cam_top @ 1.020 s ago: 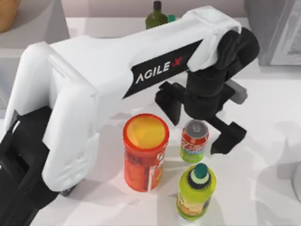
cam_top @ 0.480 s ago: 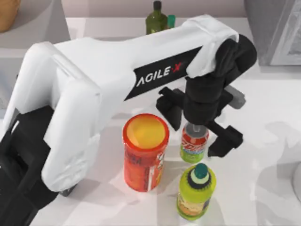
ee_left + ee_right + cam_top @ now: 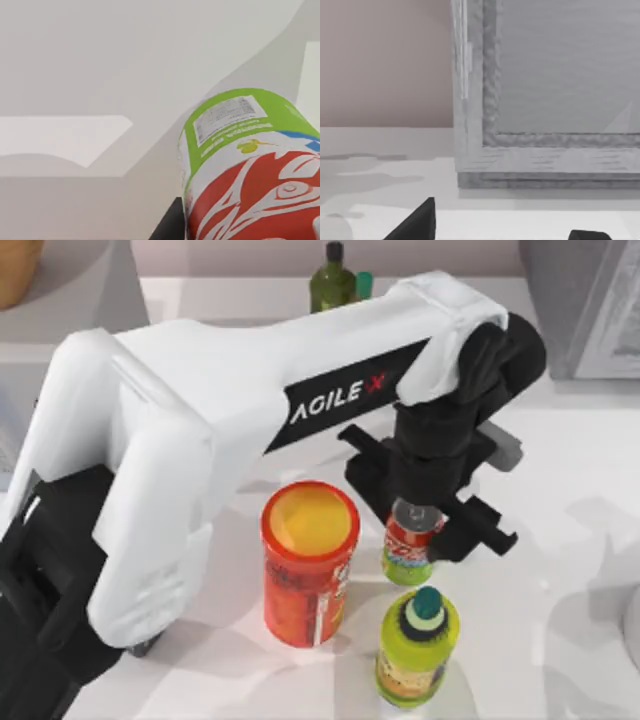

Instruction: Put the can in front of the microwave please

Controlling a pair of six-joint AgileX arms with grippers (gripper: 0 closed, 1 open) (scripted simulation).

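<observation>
The can (image 3: 408, 548), red above and green below, stands upright at mid-table between an orange-red canister and a yellow-green bottle. My left gripper (image 3: 426, 512) reaches down over it, its black fingers (image 3: 480, 532) pressed to the can's two sides, shut on it. In the left wrist view the can (image 3: 250, 165) looms very close. The microwave (image 3: 90, 290), a light grey box, sits at the far left, well away from the can. My right gripper (image 3: 502, 235) is parked off to the right, its dark fingertips (image 3: 420, 222) wide apart, open.
The orange-red canister with a yellow lid (image 3: 308, 562) stands just left of the can, and the yellow-green bottle with a teal cap (image 3: 417, 648) just in front of it. A dark green bottle (image 3: 333, 275) stands at the back. A speckled grey box (image 3: 585, 300) fills the back right.
The left gripper's fingers have drawn in from either side and now press on the can. The wrist has sunk slightly lower over it.
</observation>
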